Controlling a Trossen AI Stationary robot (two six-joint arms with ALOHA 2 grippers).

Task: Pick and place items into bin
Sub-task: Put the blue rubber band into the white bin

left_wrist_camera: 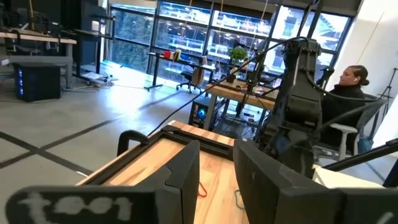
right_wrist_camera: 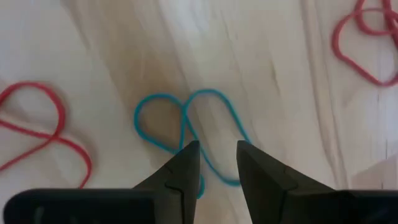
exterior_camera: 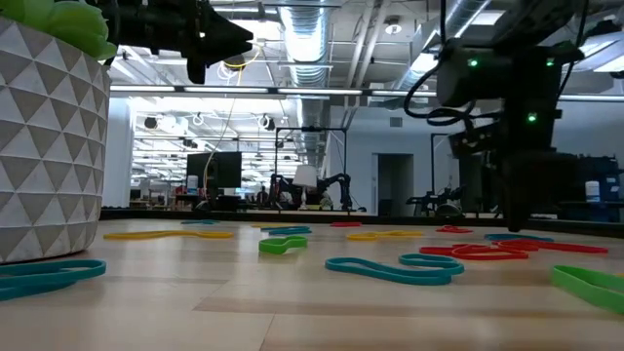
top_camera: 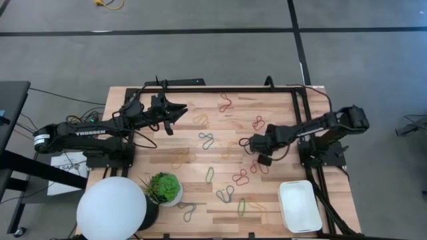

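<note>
We see a pale wooden table (top_camera: 220, 200) with a dark frame along its far and right edges, standing on a grey floor crossed by dark lines. From table height the room behind opens into a large hall with ceiling ducts, strip lights and distant desks. The left wrist camera looks out at tall windows, and a person (left_wrist_camera: 351, 87) sits at a desk beyond the table.

Rubber bands (top_camera: 207, 140) in red, green, teal, yellow and grey lie scattered over the middle of the table. The white tray (top_camera: 300, 205) sits at the near right corner, and we see nothing in it. A potted plant (top_camera: 165, 188) and a big white round lamp (top_camera: 111, 208) stand at the near left, well apart from the tray; a grey-green band lies just beside the plant pot.

The left gripper (top_camera: 175, 110) hangs raised over the far left part of the table, its fingers parted with nothing between them. The right gripper (right_wrist_camera: 217, 155) is lowered over the bands right of centre, its fingers a little apart and gripping nothing. Its tips point down at a twisted teal band (right_wrist_camera: 183, 124) lying flat on the wood, with red bands (right_wrist_camera: 37, 124) on either side. Nothing blocks the way between this band and the tray except other loose bands on the wood.
</note>
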